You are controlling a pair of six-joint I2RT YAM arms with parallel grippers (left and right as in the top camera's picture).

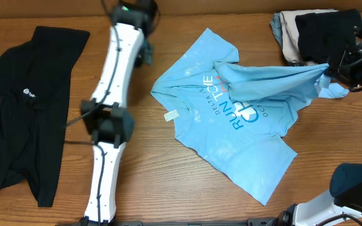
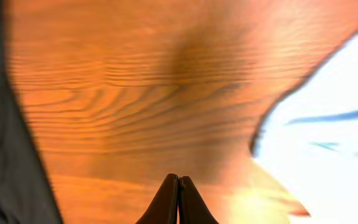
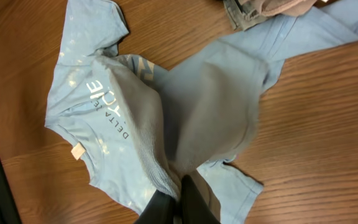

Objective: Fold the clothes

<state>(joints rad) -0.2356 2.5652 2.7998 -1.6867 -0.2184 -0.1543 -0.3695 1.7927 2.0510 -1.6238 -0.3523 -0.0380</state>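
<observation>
T-shirt [image 1: 231,129] rumpled | step, likely: spreading it flat | my right gripper [image 3: 180,202] pinches a fold | my left gripper [image 2: 178,198] pressed together, empty | next: release, smooth cloth

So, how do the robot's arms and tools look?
The left arm has white links, black joints, a thin black cable, a green light. The right arm shows white and dark parts too. The left tool and right tool have dark fingers.

Open table [image 1: 149,157] lies between the left arm [image 1: 105,169] and the shirt [image 1: 231,132]. A clothes pile [image 1: 313,31] crowds the far right corner.
</observation>
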